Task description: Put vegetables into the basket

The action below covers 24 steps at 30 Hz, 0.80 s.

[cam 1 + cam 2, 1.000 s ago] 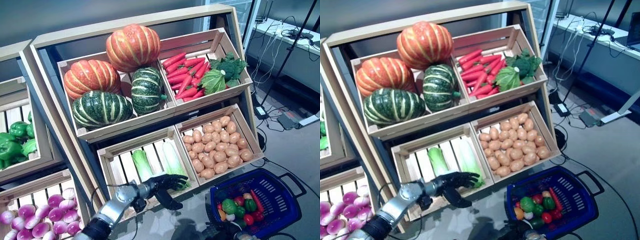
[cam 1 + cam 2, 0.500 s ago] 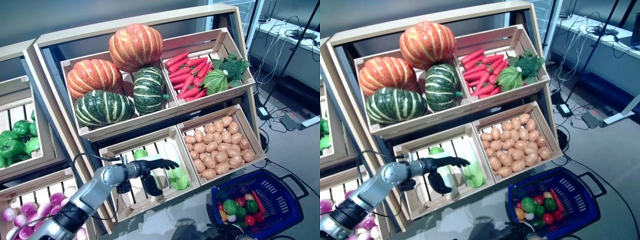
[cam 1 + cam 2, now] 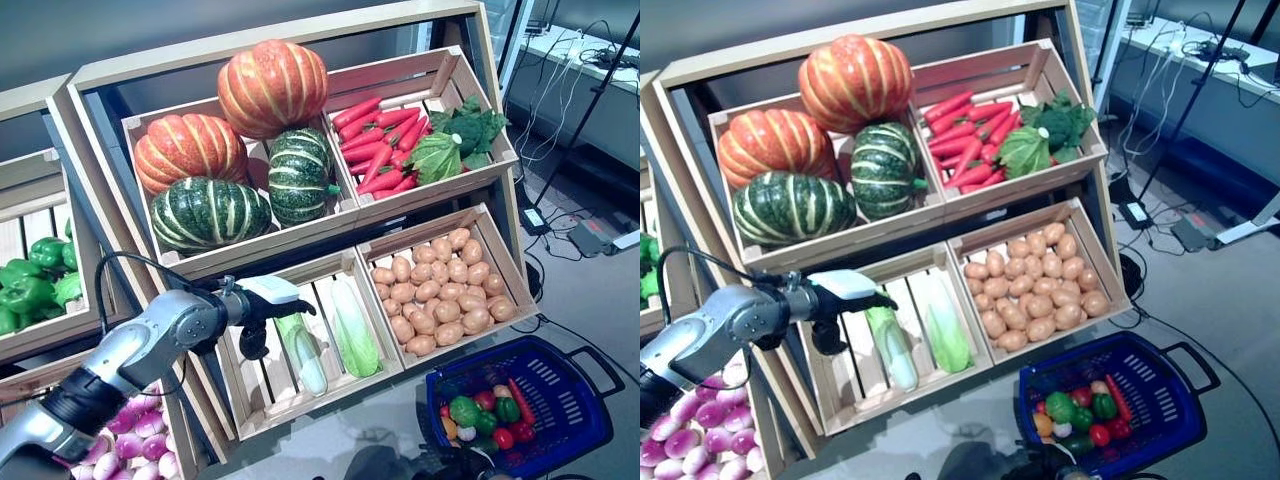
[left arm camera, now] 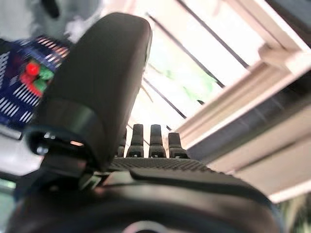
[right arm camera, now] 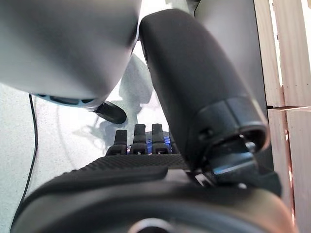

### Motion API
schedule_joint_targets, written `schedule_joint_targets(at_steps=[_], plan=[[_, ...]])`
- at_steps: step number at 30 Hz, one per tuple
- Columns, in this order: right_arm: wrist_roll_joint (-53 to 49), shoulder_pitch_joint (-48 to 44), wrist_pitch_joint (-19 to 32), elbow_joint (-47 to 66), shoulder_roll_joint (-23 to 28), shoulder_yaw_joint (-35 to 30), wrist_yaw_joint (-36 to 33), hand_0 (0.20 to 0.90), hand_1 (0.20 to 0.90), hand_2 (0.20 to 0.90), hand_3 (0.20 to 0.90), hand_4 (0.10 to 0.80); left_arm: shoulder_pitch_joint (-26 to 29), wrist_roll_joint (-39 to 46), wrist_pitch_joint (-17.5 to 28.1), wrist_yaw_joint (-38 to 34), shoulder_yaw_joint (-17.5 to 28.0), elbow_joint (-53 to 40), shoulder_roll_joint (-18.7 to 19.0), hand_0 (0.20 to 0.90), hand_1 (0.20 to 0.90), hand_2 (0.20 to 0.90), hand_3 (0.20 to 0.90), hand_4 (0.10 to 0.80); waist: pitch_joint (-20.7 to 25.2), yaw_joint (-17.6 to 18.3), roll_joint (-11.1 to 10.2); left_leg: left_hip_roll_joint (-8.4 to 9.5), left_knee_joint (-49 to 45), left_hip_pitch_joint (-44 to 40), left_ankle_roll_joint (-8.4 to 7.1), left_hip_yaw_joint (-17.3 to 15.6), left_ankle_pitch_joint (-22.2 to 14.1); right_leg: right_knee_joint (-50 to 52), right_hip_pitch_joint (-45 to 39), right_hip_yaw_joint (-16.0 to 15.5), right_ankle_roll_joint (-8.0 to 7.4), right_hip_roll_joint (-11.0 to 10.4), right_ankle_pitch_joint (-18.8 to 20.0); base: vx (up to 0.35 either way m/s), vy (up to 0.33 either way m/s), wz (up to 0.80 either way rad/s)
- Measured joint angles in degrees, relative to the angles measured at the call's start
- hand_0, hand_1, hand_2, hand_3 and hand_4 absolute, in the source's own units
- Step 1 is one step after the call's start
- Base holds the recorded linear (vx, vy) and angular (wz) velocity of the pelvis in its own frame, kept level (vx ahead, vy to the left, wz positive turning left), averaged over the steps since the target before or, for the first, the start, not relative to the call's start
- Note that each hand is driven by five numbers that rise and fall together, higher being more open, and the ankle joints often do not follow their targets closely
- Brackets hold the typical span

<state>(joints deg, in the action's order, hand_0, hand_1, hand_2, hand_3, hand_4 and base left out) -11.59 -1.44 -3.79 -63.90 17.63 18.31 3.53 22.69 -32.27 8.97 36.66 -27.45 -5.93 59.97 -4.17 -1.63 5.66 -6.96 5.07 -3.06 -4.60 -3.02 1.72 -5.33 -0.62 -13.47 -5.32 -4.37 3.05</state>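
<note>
My left hand (image 3: pixel 266 300) is open, its white-covered back uppermost, at the back left of the lower slatted crate (image 3: pixel 262 400). Its fingers (image 3: pixel 298 308) reach just above the top end of a pale green cabbage (image 3: pixel 303 352) without closing on it. A second cabbage (image 3: pixel 353 327) lies to the right of the first. The blue basket (image 3: pixel 590 400) stands at the lower right and holds several small vegetables (image 3: pixel 480 418). In the right wrist view my right hand (image 5: pixel 146 170) is open and holds nothing, with a bit of blue past its fingers.
The upper crates hold pumpkins (image 3: pixel 272 88), carrots (image 3: pixel 380 150) and leafy greens (image 3: pixel 455 140). Potatoes (image 3: pixel 440 295) fill the crate beside the cabbages. On the left stand green peppers (image 3: pixel 30 280) and purple onions (image 3: pixel 130 445).
My left hand has gone up and to the left, from the crate's front edge to its back left, above the cabbage's top. The view has shifted a little.
</note>
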Motion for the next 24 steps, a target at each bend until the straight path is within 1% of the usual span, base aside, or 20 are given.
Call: schedule_joint_targets(at_steps=[3,5,7,9,11,15,17,20,22,24], plan=[[-0.22,-0.57,0.0,0.01,1.18,0.11,0.04,0.9,0.9,0.9,0.9,0.8,0.84,-4.17,1.6,-4.19,-1.84,1.74,0.18,0.9,0.9,0.9,0.9,0.8,-0.29,0.08,0.37,0.05,-0.01,1.33,0.0,0.02,0.36,0.01,1.28,-0.1,-0.01,0.0,0.1,-0.116,0.01,0.03],[-0.29,-1.18,0.0,0.01,2.14,0.23,0.05,0.9,0.9,0.9,0.9,0.8,2.06,-6.74,2.53,-8.11,-4.19,4.05,0.18,0.9,0.9,0.9,0.9,0.8,-0.99,0.14,0.49,0.07,-0.01,2.05,0.01,0.04,0.6,0.09,2.01,-0.14,0.01,0.02,0.3,-0.129,0.006,0.0],[-0.52,-2.36,0.02,0.14,3.51,0.36,0.05,0.9,0.9,0.9,0.9,0.8,3.3,-10.43,3.42,-12.83,-5.55,6.58,0.23,0.9,0.9,0.9,0.9,0.8,-2.8,0.32,0.5,0.09,-0.06,3.24,-0.07,0.01,1.06,0.2,3.17,-0.1,0.1,0.01,0.72,-0.189,-0.002,-0.02],[-2.54,-3.83,0.05,0.14,5.0,0.61,0.06,0.9,0.9,0.9,0.9,0.8,5.65,-12.88,3.37,-16.68,-6.74,8.78,0.3,0.9,0.9,0.9,0.9,0.8,-5.48,0.37,0.35,0.18,-0.31,4.9,-0.1,0.06,1.67,0.27,4.77,-0.07,0.41,0.11,1.49,-0.249,-0.008,0.01],[-4.13,-5.86,0.14,0.11,6.15,1.35,0.06,0.9,0.9,0.9,0.9,0.8,10.37,-15.36,3.23,-24.27,-10.55,13.72,0.33,0.9,0.9,0.9,0.9,0.8,-8.66,0.4,0.03,0.21,-1.17,7.0,-0.28,0.12,2.07,0.43,6.54,-0.06,0.77,0.15,2.09,-0.21,-0.015,-0.01],[-6.88,-11.18,1.51,0.14,6.57,2.41,0.06,0.9,0.9,0.9,0.9,0.8,17.91,-19.03,2.92,-37.3,-15.34,23.89,0.34,0.9,0.9,0.9,0.9,0.8,-15.37,1.1,-1.27,-0.21,-3.69,10.59,-0.62,0.03,2.31,1.83,9.75,0.14,1.48,0.55,2.76,-0.171,-0.012,-0.05],[-7.25,-13.27,2.47,0.27,6.61,2.42,0.04,0.9,0.9,0.9,0.9,0.8,19.95,-20.29,2.49,-43.2,-15.73,27.07,0.29,0.9,0.9,0.9,0.9,0.8,-18.26,1.95,-1.78,-0.24,-5.45,12.9,-0.64,-0.07,2.29,3.92,11.98,0.2,1.83,0.54,2.52,-0.151,-0.008,0.06],[-9.33,-16.83,3.25,1.28,6.59,2.71,-0.05,0.9,0.9,0.9,0.9,0.8,24.64,-23.42,1.55,-53.0,-17.24,34.67,0.17,0.9,0.9,0.9,0.9,0.8,-22.33,2.53,-3.16,-0.28,-8.52,17.31,-0.63,-0.35,2.27,7.93,16.81,0.5,2.45,0.18,2.01,-0.127,0.026,-0.02],[-9.89,-18.17,3.88,2.25,6.56,2.95,-0.1,0.9,0.9,0.9,0.9,0.8,26.23,-24.3,0.9,-57.23,-17.37,38.82,-0.29,0.9,0.9,0.9,0.9,0.8,-23.7,2.82,-4.25,-0.32,-9.96,19.44,-0.66,-0.46,2.21,10.81,19.67,0.88,2.75,-0.08,1.32,-0.118,0.026,-0.03],[-11.89,-18.56,4.36,3.75,6.54,2.98,-0.19,0.9,0.9,0.9,0.9,0.8,27.8,-24.96,0.04,-60.41,-17.88,41.84,-0.53,0.9,0.9,0.9,0.9,0.8,-24.34,2.94,-5.38,-0.45,-12.7,22.26,-0.7,-0.39,1.65,15.22,23.32,1.16,3.16,-0.43,-0.2,-0.104,-0.004,0.0]])
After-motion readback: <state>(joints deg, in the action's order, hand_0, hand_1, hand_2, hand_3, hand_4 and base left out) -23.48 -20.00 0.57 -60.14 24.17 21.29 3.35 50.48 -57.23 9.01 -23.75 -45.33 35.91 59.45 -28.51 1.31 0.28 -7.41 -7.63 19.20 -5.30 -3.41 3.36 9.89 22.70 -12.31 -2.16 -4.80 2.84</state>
